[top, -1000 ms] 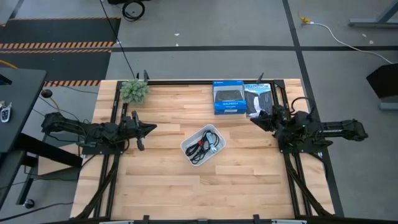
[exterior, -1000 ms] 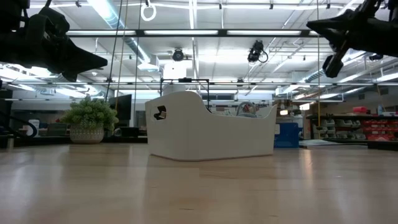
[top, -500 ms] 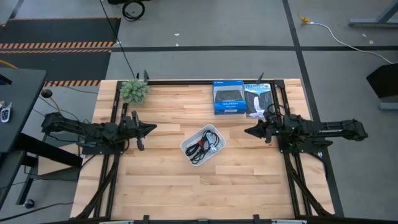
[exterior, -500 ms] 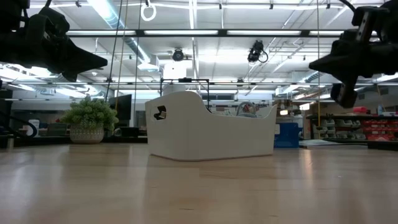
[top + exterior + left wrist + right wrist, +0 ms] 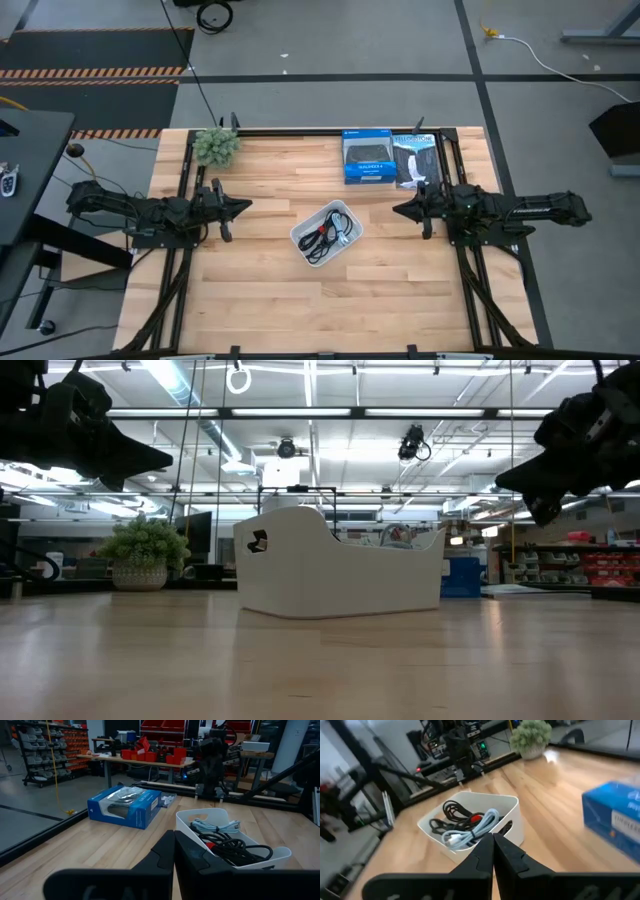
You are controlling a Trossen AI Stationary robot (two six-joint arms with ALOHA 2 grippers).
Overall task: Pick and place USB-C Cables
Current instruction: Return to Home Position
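The USB-C cables lie bundled inside the white tray [image 5: 327,232]. In the right wrist view I make out a black cable [image 5: 452,812], a red band [image 5: 476,818] and a pale blue-grey cable [image 5: 476,829]. The left wrist view shows the same pale cable [image 5: 216,825] and black cable [image 5: 237,852]. My left gripper [image 5: 243,208] hangs shut above the table, left of the tray, pointing at it. My right gripper [image 5: 398,210] hangs shut to the right of the tray, also pointing at it. Neither touches anything.
A blue retail box [image 5: 367,157] and a black one [image 5: 416,160] lie at the far edge, right of centre. A small potted plant [image 5: 216,146] stands at the far left. Dark frame rails run along both table sides. Bare wood surrounds the tray [image 5: 340,572].
My right gripper has swung away from the black box toward the near edge and come down. It has turned and now points level toward the tray. The left arm, the tray and the cables have stayed put.
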